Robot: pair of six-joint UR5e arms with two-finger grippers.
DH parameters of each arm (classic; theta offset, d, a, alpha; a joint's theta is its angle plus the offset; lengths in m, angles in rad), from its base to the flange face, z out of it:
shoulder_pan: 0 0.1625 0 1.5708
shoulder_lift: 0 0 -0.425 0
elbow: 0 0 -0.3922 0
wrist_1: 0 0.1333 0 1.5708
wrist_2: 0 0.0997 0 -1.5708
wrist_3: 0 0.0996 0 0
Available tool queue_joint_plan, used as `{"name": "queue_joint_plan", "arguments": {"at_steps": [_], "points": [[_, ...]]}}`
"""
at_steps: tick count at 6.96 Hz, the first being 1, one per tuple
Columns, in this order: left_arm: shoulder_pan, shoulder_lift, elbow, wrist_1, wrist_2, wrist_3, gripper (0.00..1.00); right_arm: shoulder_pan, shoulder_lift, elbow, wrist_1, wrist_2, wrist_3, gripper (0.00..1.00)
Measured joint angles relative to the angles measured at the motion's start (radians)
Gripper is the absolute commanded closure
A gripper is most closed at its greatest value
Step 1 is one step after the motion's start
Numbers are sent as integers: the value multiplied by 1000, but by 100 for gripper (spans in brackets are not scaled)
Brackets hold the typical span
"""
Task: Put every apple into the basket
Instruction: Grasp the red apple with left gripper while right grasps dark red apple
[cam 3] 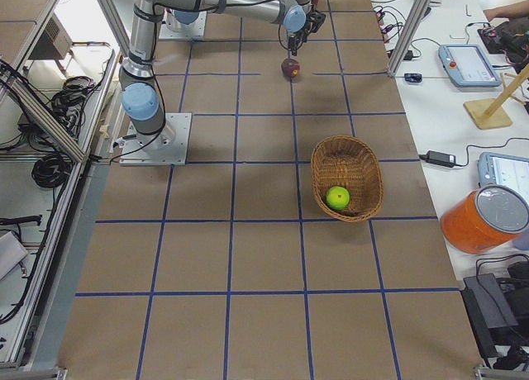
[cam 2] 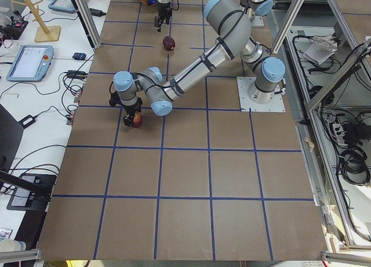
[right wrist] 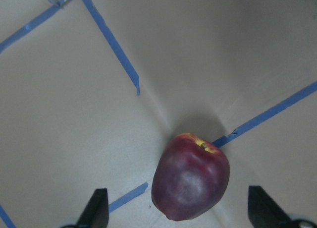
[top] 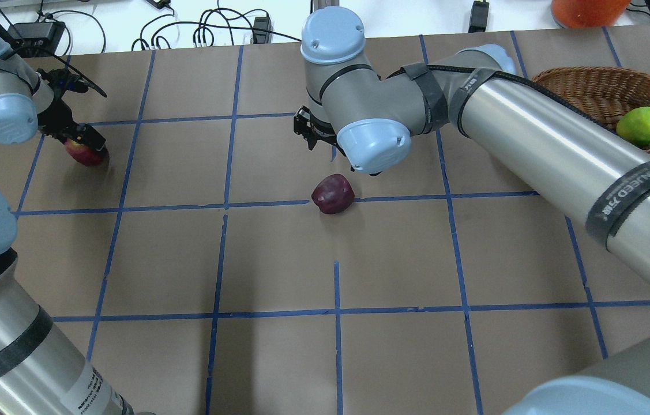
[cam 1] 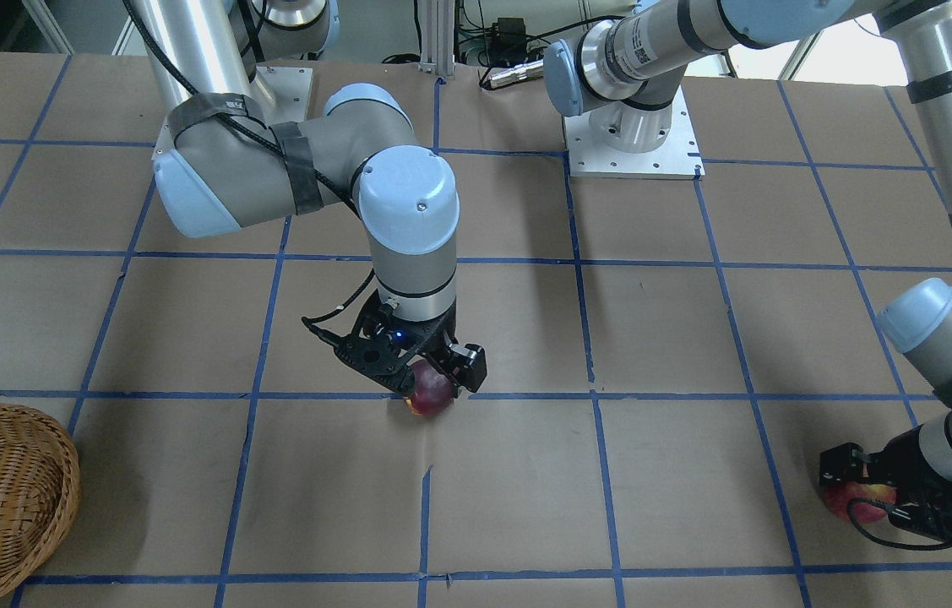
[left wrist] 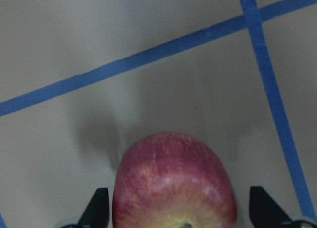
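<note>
Slippage is the main worry here. The dark maroon, glossy apple (right wrist: 190, 181) lies tilted on the brown paper-covered table (top: 278, 259), stem leaning to one side. If one finger meets it before the other, it could roll off along the blue tape line instead of being caught. The right gripper (right wrist: 179, 210) has its jaws spread wide with nothing in them, and the maroon apple sits between the two fingertips, a little off-centre (the wrist view suggests the gripper is above it rather than down around it, though I cannot tell for sure). A pinch too high on the round shoulder would likely squeeze it out.

The left gripper (left wrist: 181, 210) is likewise wide. It straddles the red apple with a yellowish blush (left wrist: 173, 178), which rests on the table with a clear gap to each finger; nothing is gripped yet. Its trouble, I judge, lies in the carry. The wide, shallow woven wicker basket (top: 578, 78) is at the far corner on the robot's right, well apart from this apple. The path there crosses the right arm's space, and the arms could clash if both head there together. The bright lime-green apple (top: 641, 125) already lies inside the basket near its wall; a dropped apple could knock it or bounce over the low rim.
</note>
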Motion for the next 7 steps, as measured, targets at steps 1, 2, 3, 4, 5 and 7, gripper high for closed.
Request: {"name": "queue_joint_plan", "arguments": {"at_steps": [1,2,3,4,5,7], "points": [[-1,3,0,-8,3,-22,59,19,25,1,-5,-12,75,0],[-6,20,-2,-40,5,-60,62,32,43,3,-3,-22,125,0],[-16,56,-13,-106,3,-132,62,36,51,9,4,-29,149,0],[-32,116,-44,-170,-2,-228,62,37,55,17,3,-32,159,0],[-61,196,-101,-215,-6,-329,62,36,60,23,1,-34,163,0],[-127,361,-271,-236,-14,-518,62,31,76,36,-2,-36,165,8]]}}
